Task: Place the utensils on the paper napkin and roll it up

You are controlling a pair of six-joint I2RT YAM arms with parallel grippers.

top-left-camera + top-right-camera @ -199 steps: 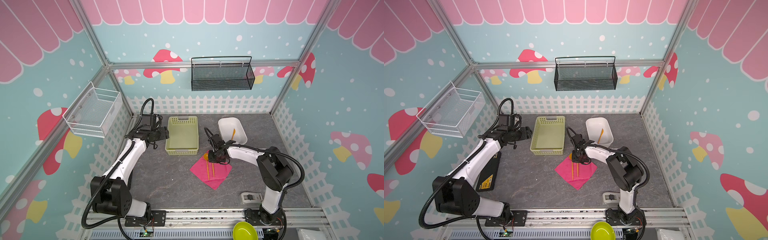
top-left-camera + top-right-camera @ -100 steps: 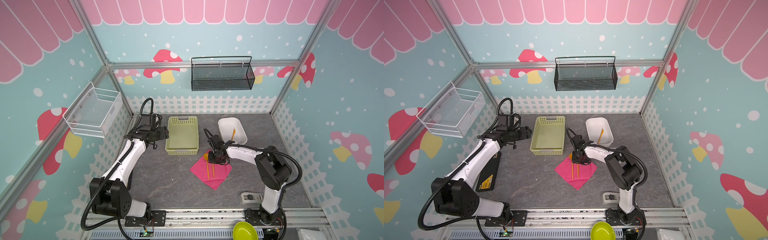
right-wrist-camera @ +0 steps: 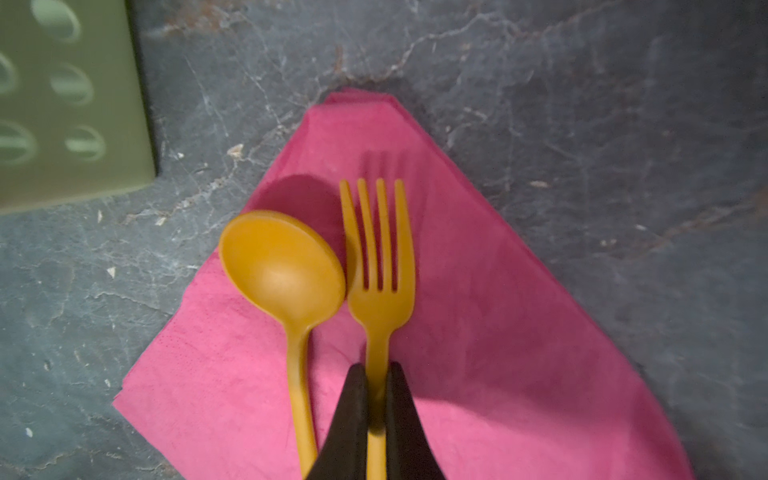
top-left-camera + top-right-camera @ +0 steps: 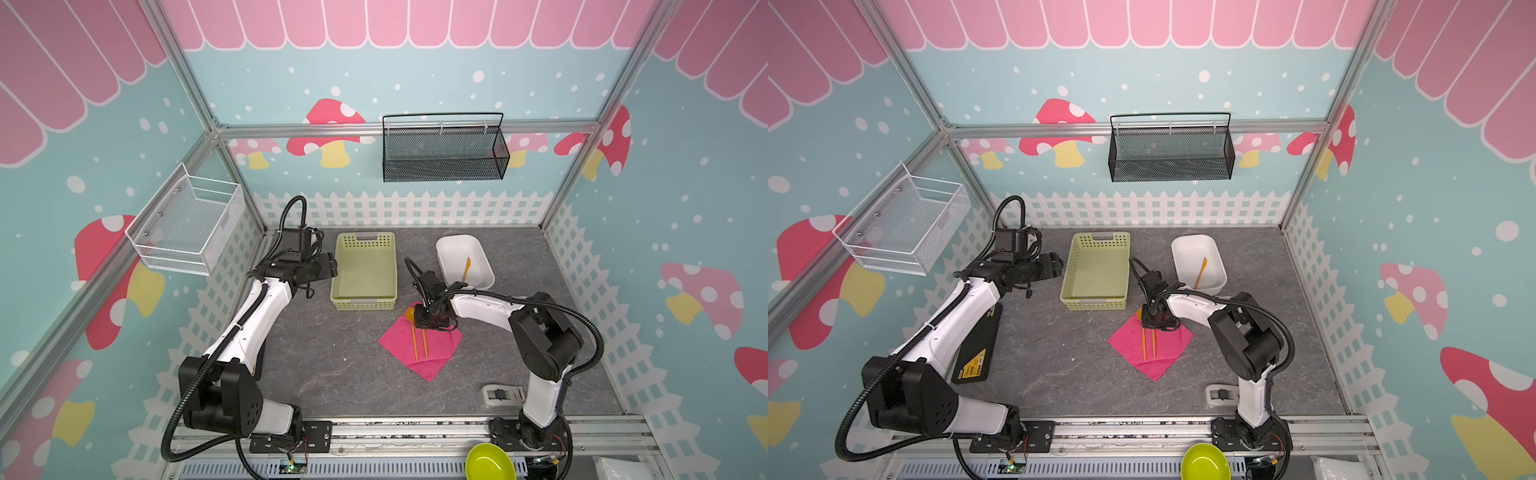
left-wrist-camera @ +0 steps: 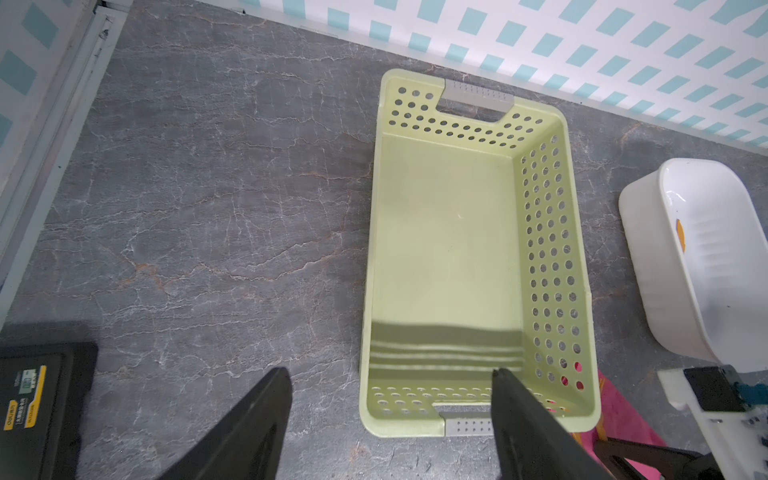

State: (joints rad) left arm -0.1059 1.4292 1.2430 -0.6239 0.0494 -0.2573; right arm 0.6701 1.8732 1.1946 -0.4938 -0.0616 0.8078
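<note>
The magenta paper napkin (image 4: 436, 353) (image 4: 1163, 353) (image 3: 498, 332) lies as a diamond on the grey table in front of the green basket. An orange spoon (image 4: 409, 314) (image 3: 282, 266) rests on it, its bowl at the napkin's far corner. Beside the spoon is the orange fork (image 4: 425, 347) (image 3: 380, 266). My right gripper (image 4: 431, 319) (image 4: 1156, 319) (image 3: 377, 368) is shut on the fork's handle, and the tines cast a shadow on the paper. An orange knife (image 4: 466, 268) (image 4: 1201, 272) lies in the white tub. My left gripper (image 4: 330, 266) (image 4: 1055, 262) (image 5: 390, 370) hangs open and holds nothing, above the basket's left edge.
The pale green basket (image 4: 336, 276) (image 5: 548, 249) stands at the back middle, the white tub (image 4: 455, 251) (image 4: 1187, 253) to its right. A black device (image 4: 976, 349) (image 5: 33, 399) lies at the left. A small grey object (image 4: 500, 395) sits by the right arm's base.
The right arm's elbow has shifted slightly; its gripper stays shut on the fork over the napkin. The left arm has not moved.
</note>
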